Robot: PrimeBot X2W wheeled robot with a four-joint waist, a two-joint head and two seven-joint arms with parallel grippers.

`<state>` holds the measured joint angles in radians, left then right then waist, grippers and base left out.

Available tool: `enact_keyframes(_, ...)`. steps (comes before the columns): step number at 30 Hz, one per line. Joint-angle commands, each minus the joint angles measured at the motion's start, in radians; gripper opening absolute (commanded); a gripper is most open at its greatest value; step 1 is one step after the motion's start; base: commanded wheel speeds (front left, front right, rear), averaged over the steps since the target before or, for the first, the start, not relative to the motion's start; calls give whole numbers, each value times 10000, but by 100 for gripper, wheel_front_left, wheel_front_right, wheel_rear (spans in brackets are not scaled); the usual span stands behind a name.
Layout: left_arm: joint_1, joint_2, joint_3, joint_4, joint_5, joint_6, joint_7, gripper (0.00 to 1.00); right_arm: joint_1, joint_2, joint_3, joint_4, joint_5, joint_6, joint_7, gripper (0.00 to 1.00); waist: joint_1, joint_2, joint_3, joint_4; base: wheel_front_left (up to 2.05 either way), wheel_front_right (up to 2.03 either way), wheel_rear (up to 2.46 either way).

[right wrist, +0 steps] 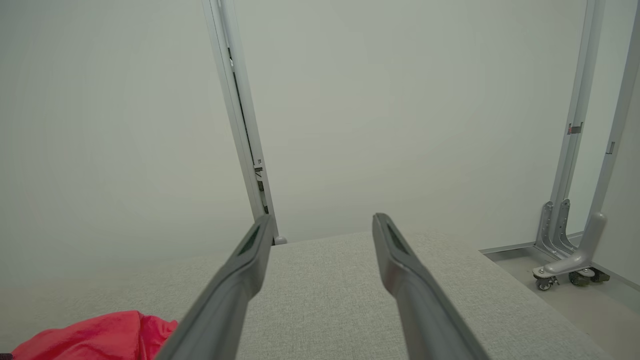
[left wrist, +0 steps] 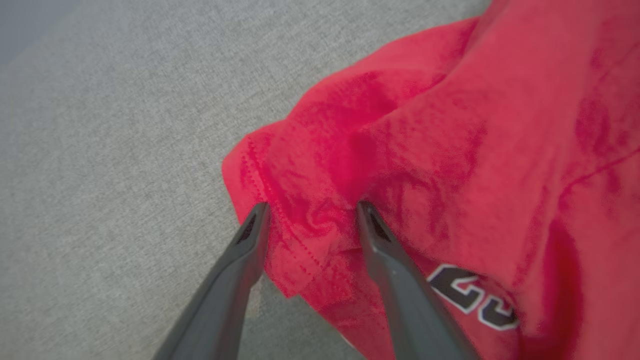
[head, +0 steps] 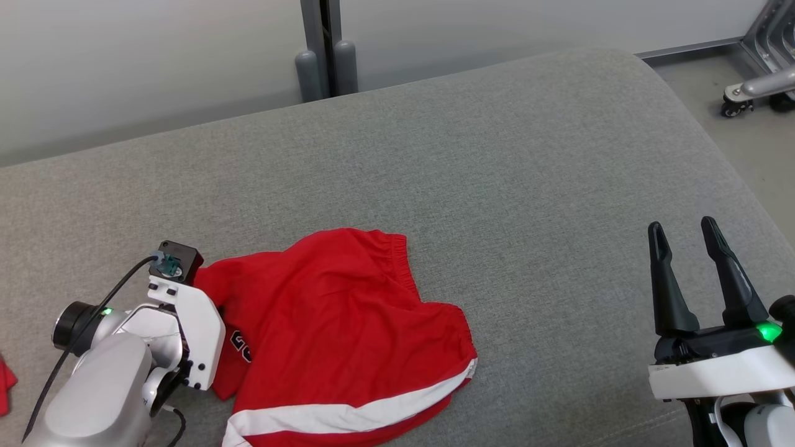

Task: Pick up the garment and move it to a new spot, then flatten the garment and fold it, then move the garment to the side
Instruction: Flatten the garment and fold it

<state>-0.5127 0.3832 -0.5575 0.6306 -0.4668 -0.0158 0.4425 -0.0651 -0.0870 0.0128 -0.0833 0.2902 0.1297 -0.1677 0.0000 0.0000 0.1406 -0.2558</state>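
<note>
The garment (head: 335,323), red shorts with a white stripe and black lettering, lies crumpled on the grey cushion at the lower middle of the head view. My left wrist (head: 186,310) hangs over its left edge and hides the fingers there. In the left wrist view my left gripper (left wrist: 312,212) is open, its two fingers pressed down on either side of a stitched hem corner of the garment (left wrist: 475,125). My right gripper (head: 682,228) stands open and empty at the lower right, well clear of the cloth. The right wrist view has the same gripper (right wrist: 324,220) above bare cushion, the garment (right wrist: 95,332) at its lower left.
The grey cushioned surface (head: 497,155) stretches far back and to the right, its edge rounding off at the right. A metal frame on casters (head: 745,93) stands on the floor beyond it. A grey post (head: 320,62) rises at the back wall. A red scrap (head: 5,385) shows at the left edge.
</note>
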Motion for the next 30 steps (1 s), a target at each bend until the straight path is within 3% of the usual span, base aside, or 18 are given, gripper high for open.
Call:
enact_keyframes(1, -201, -4, 25, 179, -8, -43, -113, 0, -94, -16, -22, 37, 5, 20, -82, 100, 0, 0, 32, -67, 0, 0, 0)
enact_keyframes(11, -801, 7, 207, 925, -278, -268, -479, 0, -114, -1, -22, 186, 30, 20, -165, 100, 0, 0, 44, -226, 0, 0, 0)
enact_keyframes(21, -1852, -235, 715, 1446, -501, 140, -1516, 0, -245, 19, 7, 195, 3, 20, -203, 100, 0, 0, 220, -242, 0, 0, 0)
enact_keyframes(30, -2693, -371, 963, 2705, -606, -308, -3145, 0, -504, 62, 205, 363, 21, 20, -284, 100, 0, 0, 244, -425, 0, 0, 0)
